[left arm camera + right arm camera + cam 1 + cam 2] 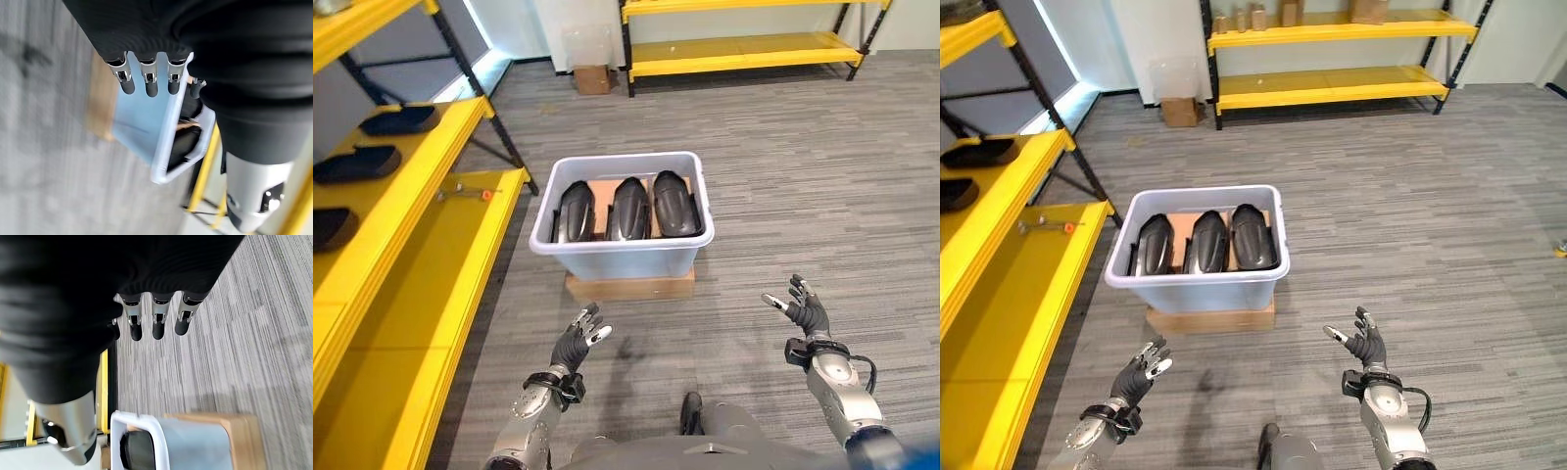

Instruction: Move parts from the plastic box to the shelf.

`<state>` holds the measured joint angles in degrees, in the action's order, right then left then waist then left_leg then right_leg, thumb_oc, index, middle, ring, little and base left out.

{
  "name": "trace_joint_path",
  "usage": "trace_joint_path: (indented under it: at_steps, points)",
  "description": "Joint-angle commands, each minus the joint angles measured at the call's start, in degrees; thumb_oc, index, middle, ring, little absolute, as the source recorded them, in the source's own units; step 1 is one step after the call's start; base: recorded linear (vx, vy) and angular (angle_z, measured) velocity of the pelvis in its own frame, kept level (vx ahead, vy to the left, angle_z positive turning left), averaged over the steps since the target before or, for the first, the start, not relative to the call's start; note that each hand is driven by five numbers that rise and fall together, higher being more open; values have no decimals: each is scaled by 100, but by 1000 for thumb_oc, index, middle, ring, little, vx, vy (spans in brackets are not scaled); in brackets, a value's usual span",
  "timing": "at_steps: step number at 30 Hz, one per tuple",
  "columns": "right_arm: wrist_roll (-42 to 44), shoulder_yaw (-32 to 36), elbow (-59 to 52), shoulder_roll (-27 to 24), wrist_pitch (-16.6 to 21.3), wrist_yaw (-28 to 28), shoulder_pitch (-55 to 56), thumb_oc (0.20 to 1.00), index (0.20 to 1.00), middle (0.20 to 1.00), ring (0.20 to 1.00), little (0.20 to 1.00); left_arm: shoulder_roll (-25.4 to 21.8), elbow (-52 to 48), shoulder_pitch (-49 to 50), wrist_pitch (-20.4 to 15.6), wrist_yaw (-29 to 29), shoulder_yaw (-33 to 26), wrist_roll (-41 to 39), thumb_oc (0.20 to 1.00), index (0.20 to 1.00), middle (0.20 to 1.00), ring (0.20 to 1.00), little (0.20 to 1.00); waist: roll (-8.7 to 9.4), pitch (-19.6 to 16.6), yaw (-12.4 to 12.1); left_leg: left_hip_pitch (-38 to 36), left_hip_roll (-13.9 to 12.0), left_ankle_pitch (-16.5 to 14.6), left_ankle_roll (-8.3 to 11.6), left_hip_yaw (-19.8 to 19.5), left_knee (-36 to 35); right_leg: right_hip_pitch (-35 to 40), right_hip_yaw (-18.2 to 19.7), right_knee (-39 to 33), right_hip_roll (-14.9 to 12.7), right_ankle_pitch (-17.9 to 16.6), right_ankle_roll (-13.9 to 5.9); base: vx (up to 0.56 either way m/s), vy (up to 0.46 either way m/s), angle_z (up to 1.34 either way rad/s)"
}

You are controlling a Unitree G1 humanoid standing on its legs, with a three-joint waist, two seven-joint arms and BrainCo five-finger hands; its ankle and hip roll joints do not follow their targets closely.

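Both hands hang empty on the robot's side of the plastic box (622, 230), short of it and apart from it. Left hand (576, 342) sits near the box's left front corner with fingers loosely spread and holding nothing; right hand (806, 311) is off past the box's right front corner, fingers likewise relaxed and apart. Inside the box, three dark parts (628, 208) lie side by side on a brown liner. Under the box is a cardboard box on the grey floor. Left of the box runs the yellow shelf (421, 269), with more dark parts (357, 164) on an upper tier, well apart from the box. Beyond the box stand a small cardboard box (593, 78) and another yellow rack (744, 49).
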<state>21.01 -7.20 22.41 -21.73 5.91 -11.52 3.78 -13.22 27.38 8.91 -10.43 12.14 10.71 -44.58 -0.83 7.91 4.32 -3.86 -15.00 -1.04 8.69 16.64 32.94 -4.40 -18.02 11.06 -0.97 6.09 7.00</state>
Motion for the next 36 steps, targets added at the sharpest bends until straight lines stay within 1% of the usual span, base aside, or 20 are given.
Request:
trace_joint_path:
  at_steps: [1, 2, 3, 5, 6, 7, 8, 9, 10, 11, 13, 15, 17, 25, 27, 29, 30, 31, 34, 36]
  points:
    - [-237, 10, -80, -53, 293, 203, -235, 1000, 1000, 1000, 1000, 1000, -52, -203, -143, -203, 159, -236, -421, 1000, 1000, 1000, 1000, 1000, 259, 99, -124, 585, 568, 736, -87, 22, 1145, 646, -62, -1024, -221, -507, -486, 131, -279, -10]
    - [-116, -26, -29, -60, 343, 219, -210, 1000, 1000, 1000, 1000, 1000, -40, -175, -205, -142, 203, -340, -254, 1000, 1000, 1000, 1000, 1000, 311, 261, -182, 1092, 394, 619, -185, 60, 1525, 833, 27, -1006, -183, -445, -457, 123, -248, -7]
    - [-114, -25, -28, -61, 348, 226, -210, 1000, 1000, 1000, 1000, 1000, -40, -174, -209, -145, 204, -341, -253, 1000, 1000, 1000, 1000, 1000, 311, 268, -184, 1105, 390, 611, -192, 61, 1518, 837, 32, -1002, -183, -442, -460, 146, -134, -16]
    - [-188, -28, -47, -31, 345, 443, -246, 1000, 1000, 1000, 1000, 1000, -86, -231, -235, -145, 228, -366, -162, 1000, 1000, 1000, 1000, 1000, 315, 382, -149, 992, 167, 564, -284, 420, 401, 943, 168, -980, -186, -418, -547, 115, 38, -23]
    - [-190, -30, -59, -28, 324, 457, -245, 1000, 1000, 1000, 1000, 1000, -93, -243, -233, -142, 219, -368, -157, 1000, 1000, 1000, 1000, 1000, 317, 392, -146, 963, 150, 581, -283, 456, 306, 956, 178, -983, -188, -416, -552, 127, 136, -11]
    - [-218, -61, -118, -24, 46, 573, -247, 1000, 1000, 1000, 1000, 1000, -119, -234, -247, -162, 162, -367, -255, 1000, 1000, 1000, 1000, 1000, 274, 394, -121, 916, 91, 734, -272, 556, -710, 1018, 234, -1012, -190, -422, -620, 95, 126, -2]
    - [-220, -72, -121, -26, 0, 584, -246, 1000, 1000, 1000, 1000, 1000, -120, -234, -251, -158, 154, -368, -265, 1000, 1000, 1000, 1000, 1000, 276, 399, -127, 897, 113, 758, -274, 550, -867, 1035, 246, -1018, -208, -423, -636, 166, 260, -13]
    - [-326, -163, -91, -36, -167, 603, -253, 1000, 1000, 1000, 1000, 1000, -102, -201, -275, -189, 94, -376, -336, 1000, 1000, 1000, 1000, 1000, 228, 378, -167, 897, 190, 830, -270, 398, -1650, 1081, 301, -1056, -253, -446, -723, 89, 155, -20]
    - [-326, -163, -91, -36, -167, 603, -253, 1000, 1000, 1000, 1000, 1000, -102, -201, -275, -189, 94, -376, -336, 1000, 1000, 1000, 1000, 1000, 228, 378, -167, 897, 190, 830, -270, 398, -1650, 1081, 301, -1056, -253, -446, -723, 281, 344, -22]
    - [-372, -318, 20, -67, -214, 696, -258, 1000, 1000, 1000, 1000, 1000, -83, -130, -302, -227, 172, -401, -353, 1000, 1000, 1000, 1000, 1000, 148, 351, -269, 896, 106, 1202, -152, 155, -2621, 1222, 385, -1120, -308, -459, -823, 243, 245, -37]
    - [-412, -404, 42, -88, -221, 706, -201, 1000, 1000, 1000, 1000, 1000, -50, -68, -311, -184, 291, -452, -295, 1000, 1000, 1000, 1000, 1000, 113, 390, -296, 984, -92, 1408, -83, 94, -2792, 1333, 413, -1043, -377, -386, -851, 322, 350, -40]
    - [-378, -441, 45, -97, -154, 769, -180, 1000, 1000, 1000, 1000, 1000, -45, -29, -333, -189, 281, -430, -105, 1000, 1000, 1000, 1000, 1000, 135, 397, -255, 826, -109, 1135, -133, 259, -2846, 1356, 328, -903, -523, -308, -925, 276, 380, -10]
    - [-354, -454, 13, -47, -138, 765, -179, 1000, 1000, 1000, 1000, 1000, -72, -61, -365, -76, 160, -365, -135, 1000, 1000, 1000, 1000, 1000, 133, 384, -223, 628, 48, 845, -243, 409, -2917, 1338, 233, -761, -597, -238, -982, 185, 308, -6]
    - [-426, -467, -58, 75, -100, 837, -172, 1000, 1000, 1000, 1000, 1000, -335, -42, -370, -171, 9, -313, 475, 1000, 1000, 1000, 1000, 1000, 252, 278, -295, 426, 527, 452, -582, 281, -2957, 1341, 413, -434, -676, -106, -1137, 158, 293, 10]
    - [-439, -457, -39, 103, -177, 717, -240, 1000, 1000, 1000, 1000, 1000, -363, 32, -344, -71, 1, -320, 288, 1000, 1000, 1000, 1000, 1000, 280, 241, -327, 368, 629, 371, -685, 256, -2974, 1296, 455, -174, -749, -58, -1217, 153, 366, 24]
    - [-452, -478, -74, 162, -162, 637, -314, 1000, 1000, 1000, 1000, 1000, -443, 3, -385, -296, 156, -347, 398, 1000, 1000, 1000, 1000, 1000, 347, 207, -368, 361, 797, 198, -889, 288, -2920, 1188, 459, 335, -916, -184, -1351, 182, 464, 13]
    - [-446, -444, -106, 206, -173, 587, -345, 1000, 1000, 1000, 1000, 1000, -527, -212, -411, -243, 283, -315, 364, 1000, 1000, 1000, 1000, 1000, 372, 195, -402, 364, 960, 56, -1070, 272, -2890, 999, 489, 950, -1006, -349, -1451, 144, 395, 10]
    - [-450, -439, -111, 225, -194, 567, -360, 1000, 1000, 1000, 1000, 1000, -554, -280, -428, -217, 308, -297, 350, 1000, 1000, 1000, 1000, 1000, 376, 192, -412, 347, 1031, 0, -1141, 264, -2894, 906, 495, 1279, -1049, -465, -1489, 118, 326, 17]
    - [-349, -525, 80, 252, -139, 422, -503, 1000, 1000, 1000, 1000, 1000, -614, -415, -540, -194, 352, -198, 489, 1000, 1000, 1000, 1000, 1000, 328, 208, -547, 324, 1279, -53, -1267, 57, -3031, 496, 460, 2165, -1191, -919, -1523, 89, 219, 2]
    - [-313, -550, 161, 248, -111, 398, -560, 1000, 1000, 1000, 1000, 1000, -640, -452, -523, -229, 276, -149, 532, 1000, 1000, 1000, 1000, 1000, 269, 234, -568, 168, 1311, -16, -1260, 43, -3203, 335, 378, 2411, -1176, -943, -1529, 101, 150, -11]
